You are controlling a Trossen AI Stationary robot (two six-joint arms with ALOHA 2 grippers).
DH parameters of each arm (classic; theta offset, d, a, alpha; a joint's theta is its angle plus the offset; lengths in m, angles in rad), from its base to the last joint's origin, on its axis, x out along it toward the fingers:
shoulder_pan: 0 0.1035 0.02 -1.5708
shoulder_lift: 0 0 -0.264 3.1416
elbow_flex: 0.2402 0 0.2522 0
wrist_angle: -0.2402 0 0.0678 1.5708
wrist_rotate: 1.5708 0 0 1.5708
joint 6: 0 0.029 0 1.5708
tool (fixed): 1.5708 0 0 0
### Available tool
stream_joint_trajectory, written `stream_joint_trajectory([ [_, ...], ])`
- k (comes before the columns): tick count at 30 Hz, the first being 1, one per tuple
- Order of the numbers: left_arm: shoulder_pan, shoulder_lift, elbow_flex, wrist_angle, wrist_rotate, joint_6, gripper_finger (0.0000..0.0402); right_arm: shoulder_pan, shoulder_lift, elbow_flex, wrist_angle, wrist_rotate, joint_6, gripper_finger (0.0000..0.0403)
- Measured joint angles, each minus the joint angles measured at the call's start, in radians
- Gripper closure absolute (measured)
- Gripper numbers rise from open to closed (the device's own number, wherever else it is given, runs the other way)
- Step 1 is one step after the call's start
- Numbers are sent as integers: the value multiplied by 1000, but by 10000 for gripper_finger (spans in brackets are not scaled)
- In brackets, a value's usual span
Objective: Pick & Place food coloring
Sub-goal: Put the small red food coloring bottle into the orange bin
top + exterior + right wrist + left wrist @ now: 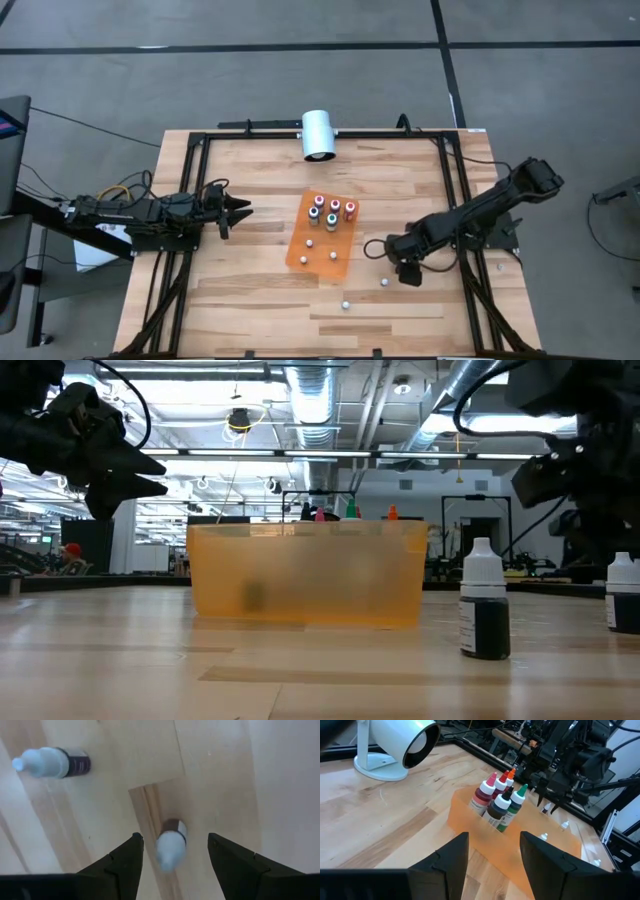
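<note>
Food coloring [331,213] on orange tray [305,250] (white cylinder [319,134] behind)

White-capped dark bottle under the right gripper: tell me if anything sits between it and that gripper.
Nothing visible does. The right gripper hangs open directly over the small white-capped dark bottle, which stands on the bare wooden table between the open jaws. A second white-capped bottle stands off to one side, clear of them.
</note>
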Motion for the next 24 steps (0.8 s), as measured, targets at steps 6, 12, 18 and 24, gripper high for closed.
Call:
stream_joint_trajectory([
  [6,0,0,0,-3,0,-13,233,0,58,0,19,2,0,203],
  [12,0,0,0,-4,0,-16,233,0,60,1,16,3,0,228],
  [18,0,0,0,-5,0,-18,233,0,36,0,15,-2,-1,252],
  [24,0,0,0,-5,0,-18,233,0,24,1,-3,-1,-1,285],
])
